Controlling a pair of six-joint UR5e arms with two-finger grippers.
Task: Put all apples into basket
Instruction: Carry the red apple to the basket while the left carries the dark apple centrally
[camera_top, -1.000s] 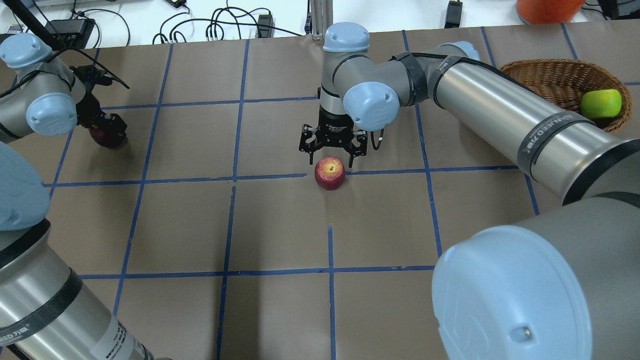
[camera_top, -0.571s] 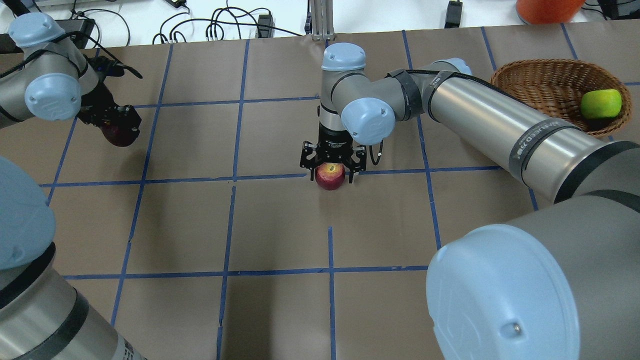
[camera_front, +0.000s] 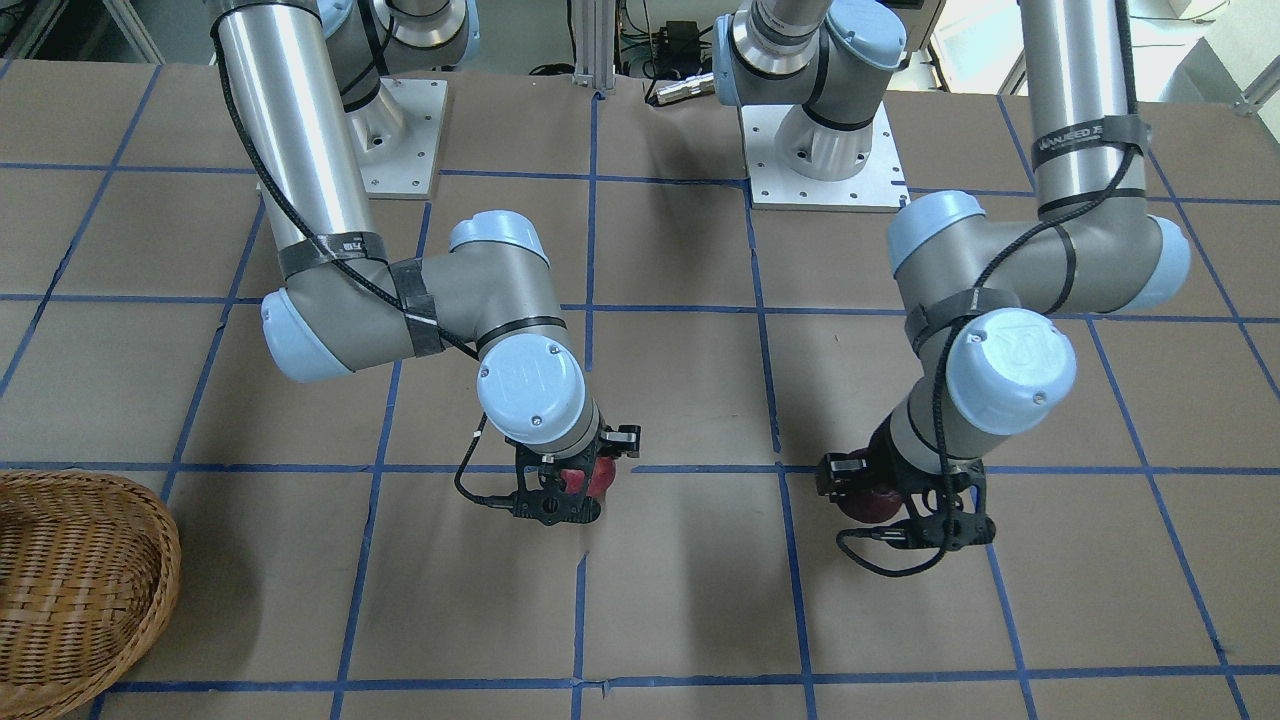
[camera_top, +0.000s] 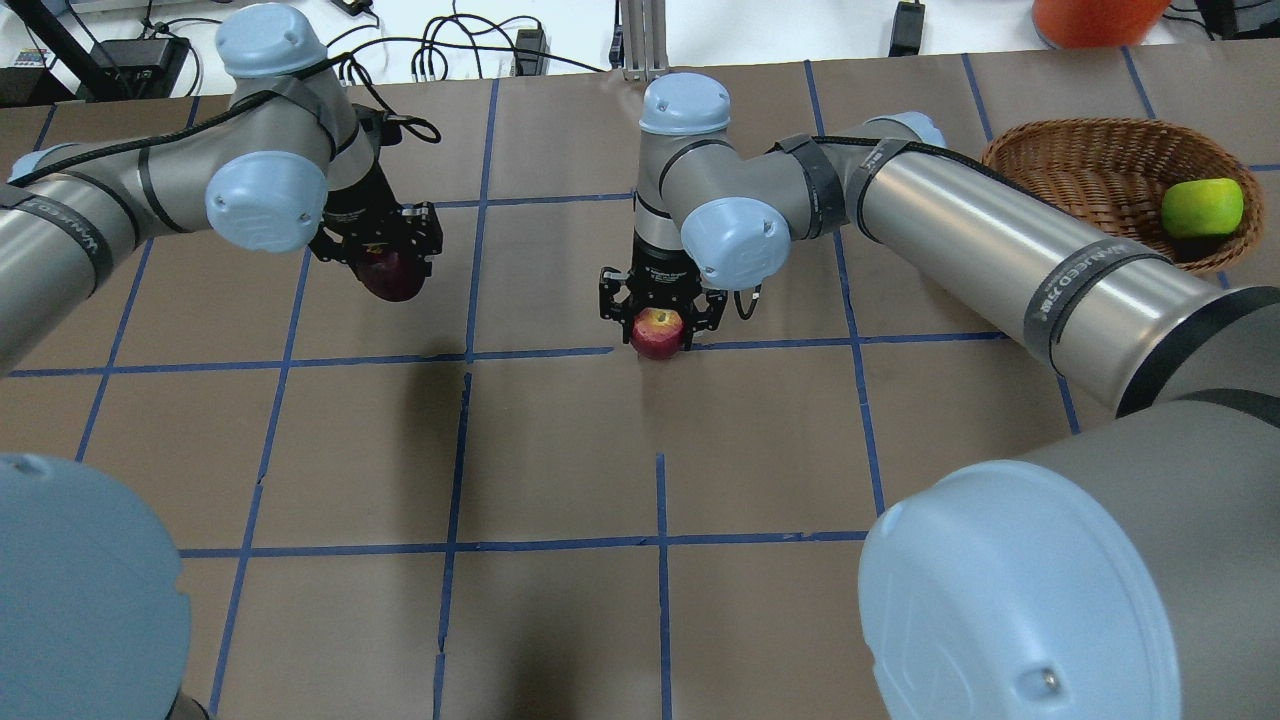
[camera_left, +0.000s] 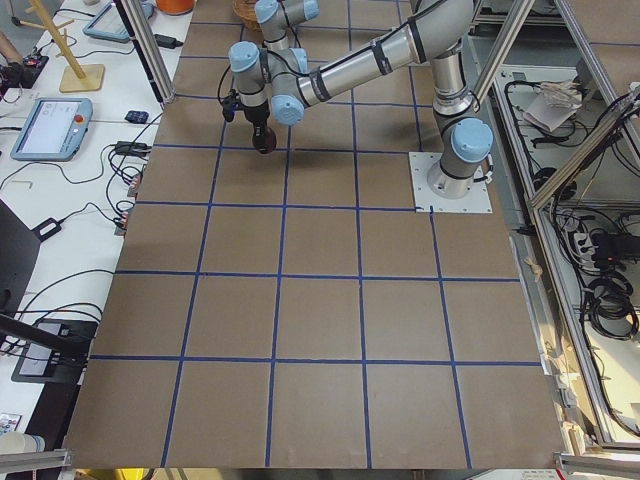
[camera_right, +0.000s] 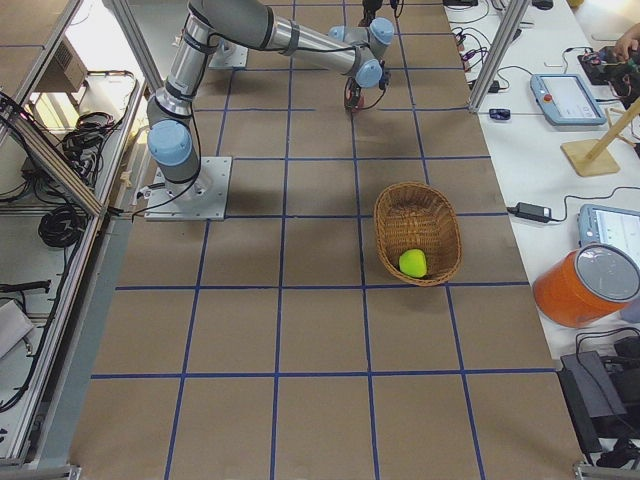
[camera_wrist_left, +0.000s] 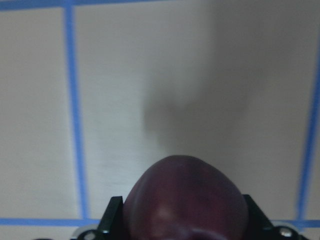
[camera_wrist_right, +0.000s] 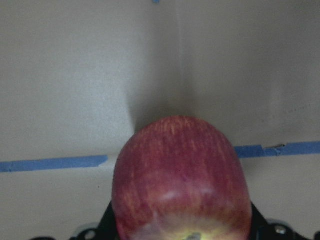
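Though brown, table (camera_top: 560, 450) with blue tape grid (camera_top: 661, 541)

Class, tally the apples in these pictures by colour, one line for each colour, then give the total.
yellow-green apple: 1
red apple: 1
dark maroon apple: 1
Total: 3

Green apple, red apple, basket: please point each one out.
green apple (camera_top: 1202, 207), overhead view, its top face.
red apple (camera_top: 658, 337), overhead view, its upper side below the stem.
basket (camera_top: 1090, 165), overhead view, woven inner wall.
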